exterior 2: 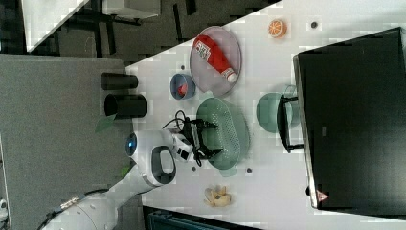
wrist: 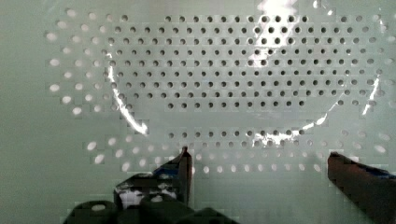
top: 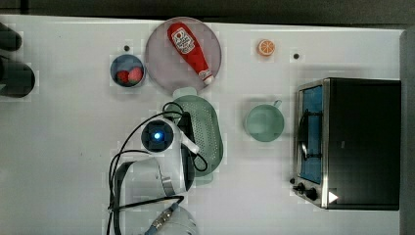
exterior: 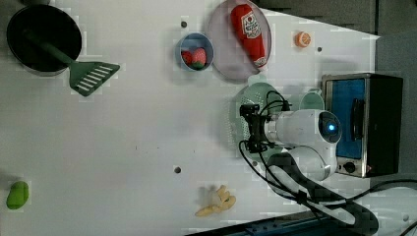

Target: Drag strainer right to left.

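The strainer [top: 208, 127] is a pale green oval colander dotted with small holes, lying near the table's middle just below the grey plate in the top view. My gripper [exterior: 250, 129] hangs over the strainer's [exterior: 237, 118] bowl, open, with nothing between its fingers. In the right view the gripper [exterior 2: 209, 139] reaches over the strainer's [exterior 2: 232, 129] left rim. In the wrist view the perforated floor of the strainer [wrist: 233, 70] lies close under the gripper [wrist: 259, 163], its two dark fingertips [wrist: 184, 165] spread wide. Whether they touch the plastic I cannot tell.
A grey plate [top: 159, 58] with a ketchup bottle [top: 190, 51] touches the strainer's far end. A blue bowl [top: 127, 71] of strawberries, a green cup [top: 264, 122], a toaster oven [top: 352, 142] and an orange slice [top: 266, 47] stand around. A banana [exterior: 216, 202], spatula [exterior: 91, 76] and black pan [exterior: 42, 37] lie further off.
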{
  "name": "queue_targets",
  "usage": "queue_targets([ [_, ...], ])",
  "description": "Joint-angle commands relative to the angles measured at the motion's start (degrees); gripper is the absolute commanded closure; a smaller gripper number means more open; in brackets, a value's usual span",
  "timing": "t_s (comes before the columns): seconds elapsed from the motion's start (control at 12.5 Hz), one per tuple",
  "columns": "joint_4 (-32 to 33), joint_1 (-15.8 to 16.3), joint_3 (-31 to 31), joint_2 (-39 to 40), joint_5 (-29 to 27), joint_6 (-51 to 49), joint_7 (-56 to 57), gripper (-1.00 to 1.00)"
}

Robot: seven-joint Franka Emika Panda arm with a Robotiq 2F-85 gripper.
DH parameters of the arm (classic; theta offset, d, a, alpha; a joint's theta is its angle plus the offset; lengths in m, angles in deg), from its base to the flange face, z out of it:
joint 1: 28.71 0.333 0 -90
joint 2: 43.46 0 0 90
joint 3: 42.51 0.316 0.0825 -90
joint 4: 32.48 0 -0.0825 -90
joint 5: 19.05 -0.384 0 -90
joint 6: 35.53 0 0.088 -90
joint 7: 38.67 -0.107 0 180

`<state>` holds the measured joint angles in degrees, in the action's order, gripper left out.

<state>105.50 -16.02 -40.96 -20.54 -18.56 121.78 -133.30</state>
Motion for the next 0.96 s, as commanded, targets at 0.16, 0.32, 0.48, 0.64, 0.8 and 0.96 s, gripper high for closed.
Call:
queue_targets([
  [0.16,-2.3,5.2,-0.1,-0.3,-0.2,-3.4,-12.6,-1.00],
  [0.32,-3.5,6.7,0.6,-0.2,-0.2,-4.9,-15.8,-1.00],
  [0.48,-4.9,8.0,1.3,-0.1,-0.2,-6.4,-18.4,-1.00],
  [0.64,-6.3,9.0,2.1,0.3,-0.4,-7.2,-20.5,-1.00],
  [0.8,-7.4,10.0,2.9,0.5,-1.2,-7.7,-21.9,-1.00],
  [0.96,-8.3,10.8,3.7,0.8,-2.5,-8.2,-22.1,-1.00],
])
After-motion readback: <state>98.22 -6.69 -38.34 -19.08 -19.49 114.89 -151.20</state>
